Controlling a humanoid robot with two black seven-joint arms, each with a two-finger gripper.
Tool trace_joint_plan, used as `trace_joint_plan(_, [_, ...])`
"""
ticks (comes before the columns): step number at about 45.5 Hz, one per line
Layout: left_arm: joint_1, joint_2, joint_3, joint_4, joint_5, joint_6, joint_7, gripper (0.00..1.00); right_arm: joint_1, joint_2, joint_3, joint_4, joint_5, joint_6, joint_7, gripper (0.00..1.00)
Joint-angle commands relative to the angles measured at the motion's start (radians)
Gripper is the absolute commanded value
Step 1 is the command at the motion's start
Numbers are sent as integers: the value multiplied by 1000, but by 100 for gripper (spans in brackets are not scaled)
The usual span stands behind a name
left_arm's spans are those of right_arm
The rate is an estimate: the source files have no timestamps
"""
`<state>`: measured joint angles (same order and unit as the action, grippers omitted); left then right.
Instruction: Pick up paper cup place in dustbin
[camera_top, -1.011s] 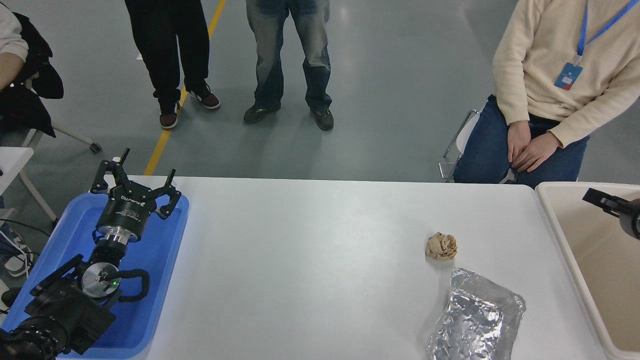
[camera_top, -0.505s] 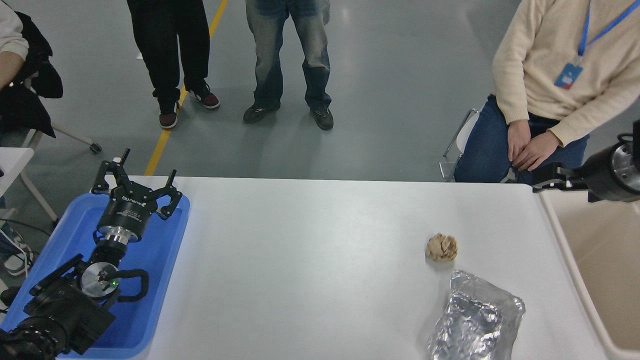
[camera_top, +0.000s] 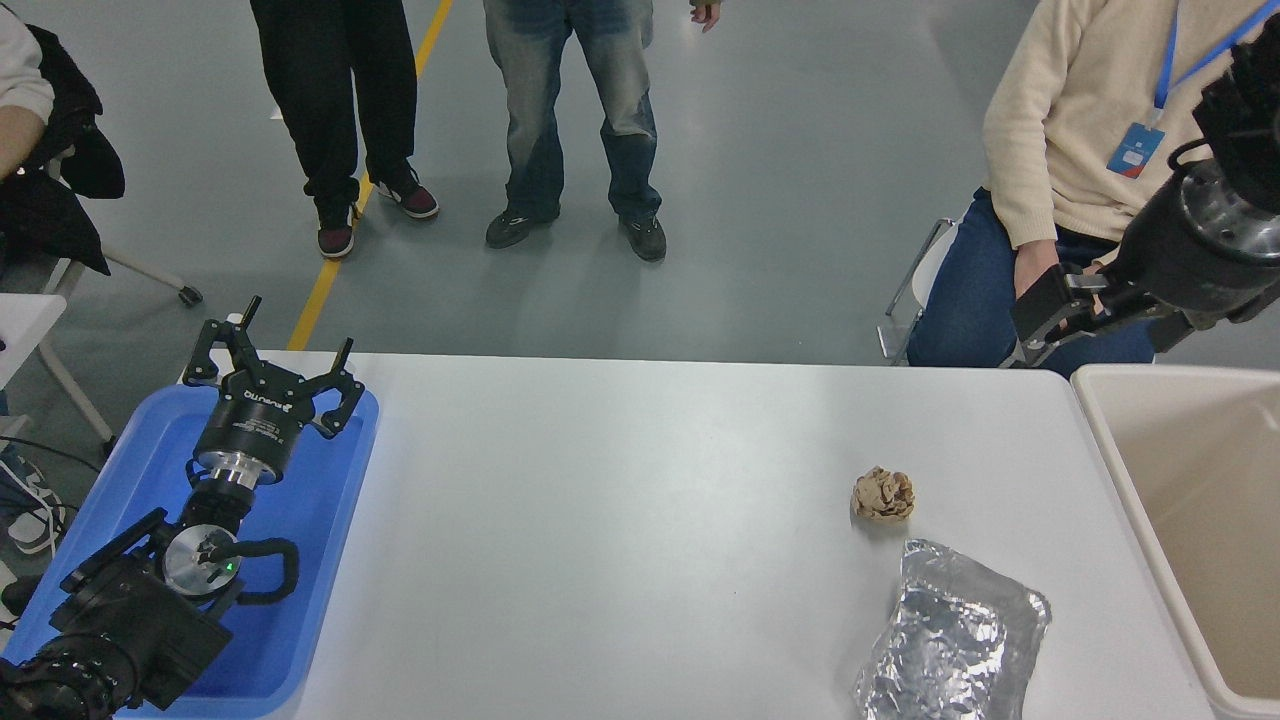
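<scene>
No paper cup shows anywhere in the head view. The dustbin (camera_top: 1100, 420), a large beige tub with a thick rim, stands at the table's right edge and is cut off by the picture; the part of its inside that shows holds nothing. My right gripper (camera_top: 1100, 322) is raised high above the table's far right corner, just left of the dustbin's far end, open and holding nothing. My left gripper (camera_top: 270, 350) is parked, open, over a blue tray at the lower left.
A crumpled brown paper ball (camera_top: 883, 494) and a crinkled silver foil bag (camera_top: 950, 635) lie on the white table's right part. The blue tray (camera_top: 330, 500) is at the left edge. A seated person (camera_top: 1090, 130) is right behind my right gripper; two people stand farther back.
My right arm has risen from over the dustbin and swung up and to the left, from low at the right edge to high above the table's far right corner. The left arm has not moved.
</scene>
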<state>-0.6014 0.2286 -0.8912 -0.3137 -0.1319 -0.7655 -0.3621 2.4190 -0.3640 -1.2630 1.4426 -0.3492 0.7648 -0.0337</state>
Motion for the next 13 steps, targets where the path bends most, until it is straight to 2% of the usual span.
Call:
trace_joint_plan(1, [0, 0, 0, -1, 0, 0, 0, 100, 40, 42, 22, 2, 1, 21, 0, 100])
trace_joint_plan(13, [0, 0, 0, 1, 0, 0, 0, 100, 54, 37, 7, 1, 1, 21, 0, 100])
